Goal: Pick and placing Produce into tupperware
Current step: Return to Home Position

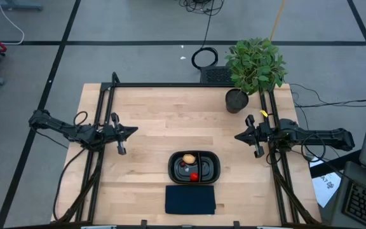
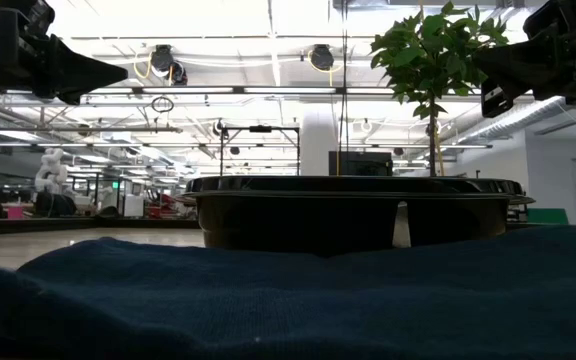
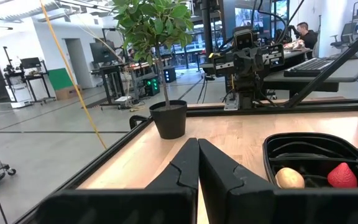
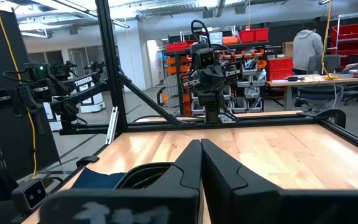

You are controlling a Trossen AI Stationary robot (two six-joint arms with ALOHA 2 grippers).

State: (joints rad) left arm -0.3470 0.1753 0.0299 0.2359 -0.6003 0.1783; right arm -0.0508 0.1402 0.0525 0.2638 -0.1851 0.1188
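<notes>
The pale wooden tabletop (image 1: 151, 114) carries a leafy potted plant (image 1: 254, 63) well behind the tupperware (image 1: 171, 166). A flat dark blue cloth (image 1: 190, 199) lies just in front of it. The tupperware is black, oval, shallow plastic. The left gripper (image 1: 134, 130) and right gripper (image 1: 237, 135) hang well apart, one on each side of it, jaws pressed together and holding nothing. Inside lie a tan-orange ball (image 1: 188, 158) and a red piece (image 1: 194, 177); I cannot tell which compartment. The low view shows only its wall; the left wrist view shows that the red piece is pointed.
</notes>
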